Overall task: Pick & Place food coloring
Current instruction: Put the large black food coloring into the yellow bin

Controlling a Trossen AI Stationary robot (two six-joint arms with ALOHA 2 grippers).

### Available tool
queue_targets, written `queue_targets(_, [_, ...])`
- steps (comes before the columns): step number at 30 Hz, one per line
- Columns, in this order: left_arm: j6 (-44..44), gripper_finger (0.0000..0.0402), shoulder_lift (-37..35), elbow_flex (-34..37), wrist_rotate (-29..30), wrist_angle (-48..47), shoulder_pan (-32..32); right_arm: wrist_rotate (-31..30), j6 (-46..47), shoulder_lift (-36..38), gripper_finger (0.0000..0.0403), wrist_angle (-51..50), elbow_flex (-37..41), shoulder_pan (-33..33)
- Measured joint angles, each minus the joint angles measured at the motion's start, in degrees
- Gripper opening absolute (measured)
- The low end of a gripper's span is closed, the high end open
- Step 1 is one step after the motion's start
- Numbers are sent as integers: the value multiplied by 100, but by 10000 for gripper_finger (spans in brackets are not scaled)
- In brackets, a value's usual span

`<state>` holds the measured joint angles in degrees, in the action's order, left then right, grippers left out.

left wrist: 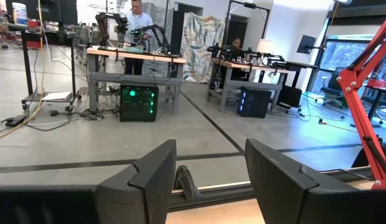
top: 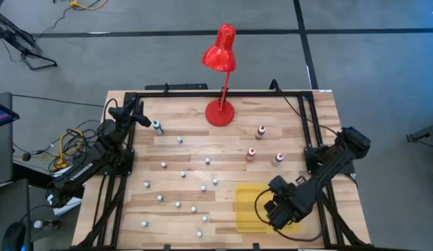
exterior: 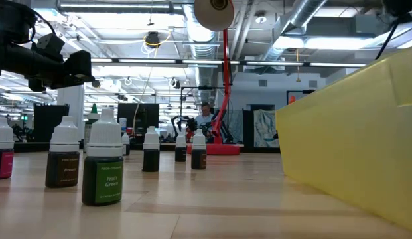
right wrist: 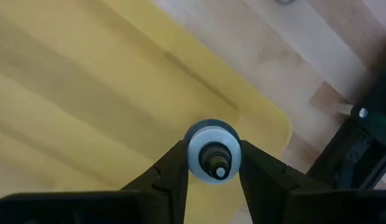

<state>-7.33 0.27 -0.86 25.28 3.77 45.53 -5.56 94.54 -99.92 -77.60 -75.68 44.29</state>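
The right gripper [right wrist: 214, 171] hangs over the yellow tray [top: 247, 209] near the front right of the table [top: 202, 150]. Its two fingers pinch a small bottle of food coloring [right wrist: 212, 152] just under the cap, and the bottle points straight down toward the tray. It looks ready to be let go there.

The left gripper [left wrist: 208, 180] waits at the back left of the table, raised, with its fingers apart and nothing in them.

More bottles still stand on the wood — three near the red lamp [top: 220, 84] on the right side [top: 261, 131], and one teal one [top: 157, 127] close to the left arm. Many small white ones are spread over the left half too.

These bottles are likely very light and made of smooth, bendy plastic. A hard squeeze could push drops out of the tip. They are tall and thin, so a bump could tip one over. The best spot to grab is the neck or the cap — it is harder there, and the ridge helps stop a slip.
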Motion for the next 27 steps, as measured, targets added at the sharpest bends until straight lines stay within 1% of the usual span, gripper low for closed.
queue_targets(5, [0,184,0,0,0,0,0,-406,-33,-106,108,-9,2,41])
queue_targets(8, [0,184,0,0,0,0,-1,-709,20,-7,111,-215,4,253])
queue_targets(12, [0,184,0,0,0,0,-2,-1220,600,214,111,-357,2,697])
queue_targets(14, [0,184,0,0,0,0,-2,-1364,846,254,108,-335,0,877])
queue_targets(19, [0,184,0,0,1,0,-2,-1370,999,163,111,-228,69,1125])
queue_targets(27, [0,184,0,0,1,0,-1,-1278,1112,161,110,425,618,1105])
